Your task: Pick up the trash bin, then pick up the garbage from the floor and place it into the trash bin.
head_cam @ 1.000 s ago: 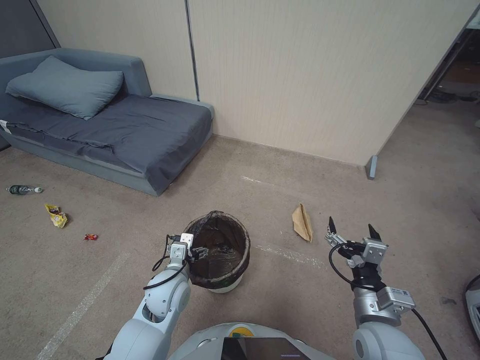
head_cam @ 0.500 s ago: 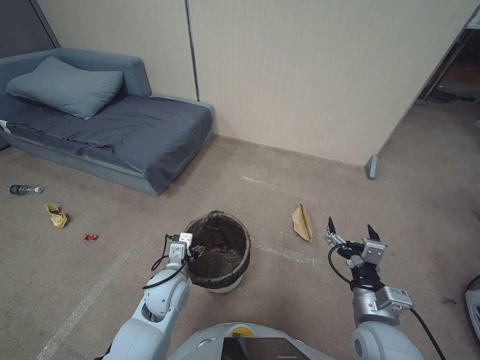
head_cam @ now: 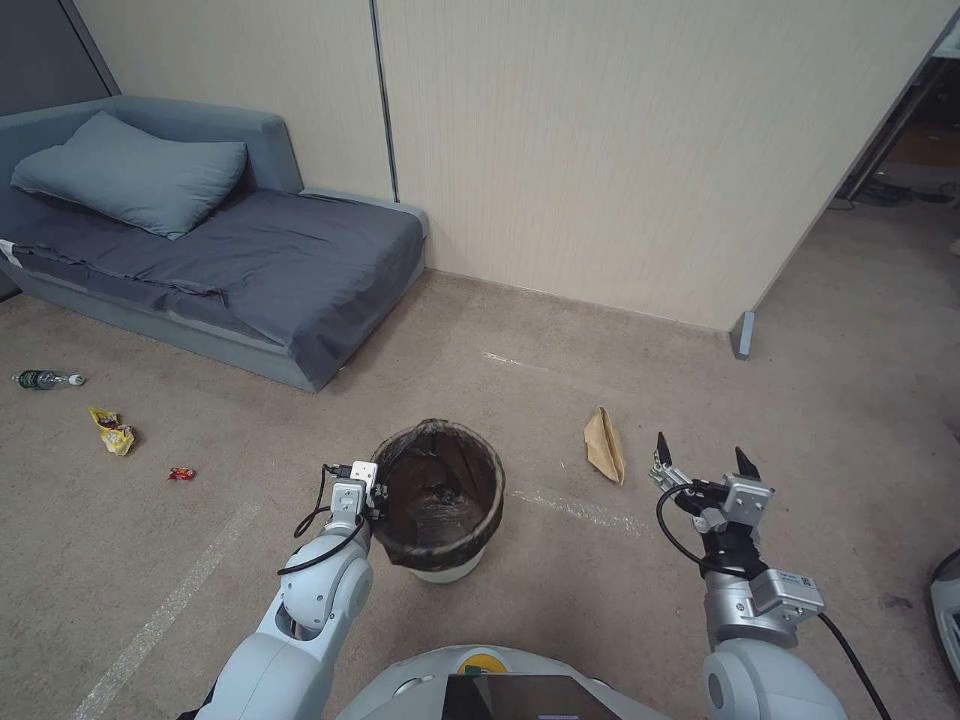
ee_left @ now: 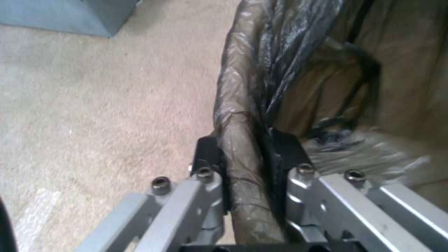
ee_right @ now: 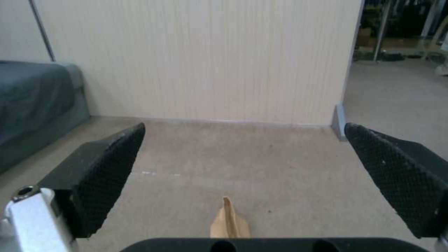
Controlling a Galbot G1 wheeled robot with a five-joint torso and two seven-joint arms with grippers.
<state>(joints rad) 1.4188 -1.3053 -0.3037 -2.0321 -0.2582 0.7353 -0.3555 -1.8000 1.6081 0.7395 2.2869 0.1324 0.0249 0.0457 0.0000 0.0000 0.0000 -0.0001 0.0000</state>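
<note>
Nearest you, the left gripper (head_cam: pixel 378 497) is clamped on the near-left rim of the bin (head_cam: pixel 440 500); in the left wrist view its 2 black fingers (ee_left: pixel 208 155) pinch the bagged rim (ee_left: pixel 240 140) from both sides, 1 outside and 1 inside the bin. You can see the bin standing upright on the carpet (head_cam: pixel 560 600) straight ahead of the robot, its dark bag folded over the rim and its white base showing below. On your right, the right gripper (head_cam: pixel 700 458) hangs above the floor with its fingers spread wide and nothing between them; the right wrist view shows both textured pads (ee_right: pixel 107 168) well apart, with the paper bag (ee_right: pixel 229 220) lying on the carpet just beyond and between them. From the head view you find that paper bag (head_cam: pixel 605 443) on the floor to the right of the bin, near the right gripper's fingertips but not touching them. Farther off to your left lie 3 more pieces: a tiny red wrapper (head_cam: pixel 181 474), a yellow wrapper (head_cam: pixel 112 431) beyond it, and a small bottle (head_cam: pixel 45 379) close to the sofa (head_cam: pixel 250 260). The sofa stands against the wall (head_cam: pixel 600 150) at the back, with a pillow (head_cam: pixel 130 180) on it.
</note>
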